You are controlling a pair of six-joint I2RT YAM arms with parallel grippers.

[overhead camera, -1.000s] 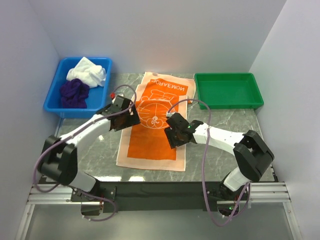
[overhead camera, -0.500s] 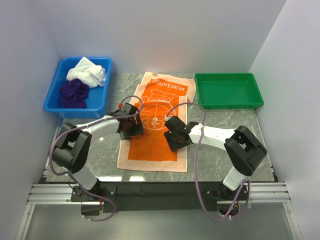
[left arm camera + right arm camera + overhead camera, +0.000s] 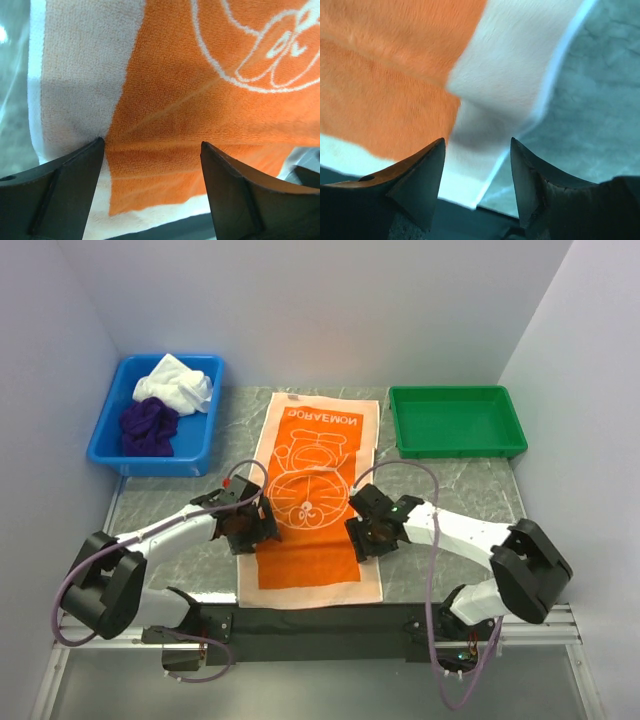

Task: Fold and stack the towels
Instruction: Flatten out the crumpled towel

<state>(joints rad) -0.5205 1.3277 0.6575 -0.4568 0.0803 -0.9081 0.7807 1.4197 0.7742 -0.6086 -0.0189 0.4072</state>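
A long orange terry towel with a white Doraemon cartoon print (image 3: 318,490) lay flat and lengthwise on the grey marble-patterned table (image 3: 450,485), its near end at the table's front edge. The left gripper (image 3: 247,528) stood over the towel's left border, near the front. In the left wrist view its fingers (image 3: 70,190) were spread wide, with the pale border and orange pile (image 3: 200,110) between them and nothing clamped. The right gripper (image 3: 372,538) sat at the opposite border. Its jaws were partly apart, framing the white edge of the cloth (image 3: 510,75) and bare table (image 3: 600,90), and gripping nothing. A plain white towel (image 3: 175,385) and a dark purple towel (image 3: 148,427) lay crumpled in the blue plastic bin (image 3: 150,462), well apart from both grippers.
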